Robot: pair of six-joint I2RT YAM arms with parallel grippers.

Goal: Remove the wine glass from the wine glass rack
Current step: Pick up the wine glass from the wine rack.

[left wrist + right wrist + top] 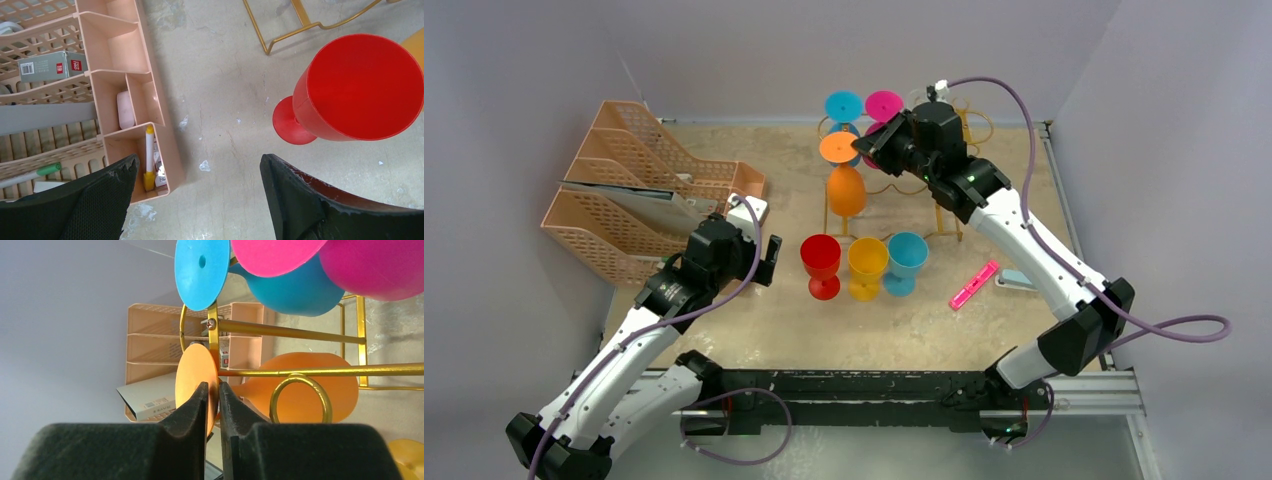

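An orange wine glass (846,190) hangs upside down at the front of the gold wire wine glass rack (944,215). Its flat foot (838,148) rests on top of the rail. My right gripper (869,150) reaches in from the right at foot height. In the right wrist view the gripper (213,385) has its jaws close on either side of the orange foot (192,372), above the gold rail (300,371); whether they press it does not show. My left gripper (769,262) hovers open over the table, left of a red glass (360,85), with nothing between its fingers (115,200).
A blue glass (844,105) and a pink glass (884,104) hang further back on the rack. Red (820,262), yellow (867,265) and blue (905,260) glasses stand upright in front of it. Peach mesh trays (624,190) fill the left; a pink item (975,284) lies right.
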